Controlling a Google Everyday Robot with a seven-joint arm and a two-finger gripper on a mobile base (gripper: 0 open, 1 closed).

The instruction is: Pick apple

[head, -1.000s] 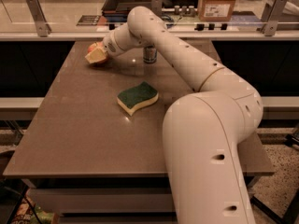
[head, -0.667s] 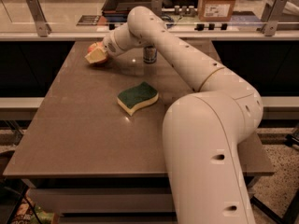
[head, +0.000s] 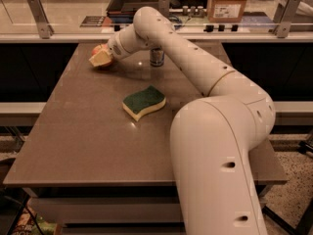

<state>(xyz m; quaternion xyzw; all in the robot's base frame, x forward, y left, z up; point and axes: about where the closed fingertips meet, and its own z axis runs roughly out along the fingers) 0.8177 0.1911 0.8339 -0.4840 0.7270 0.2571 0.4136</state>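
The apple [head: 96, 49] shows only as a small red-orange patch at the far left of the table [head: 88, 131]; most of it is hidden behind my gripper. My gripper [head: 100, 58] is low over the tabletop, right against the apple on its near side. The arm reaches from the lower right across the table to it.
A green-and-yellow wavy sponge [head: 143, 102] lies in the middle of the table. A small can [head: 156, 57] stands at the back, just right of my wrist. A glass rail with metal brackets [head: 39, 16] runs behind the table, with a cardboard box [head: 228, 1] beyond.
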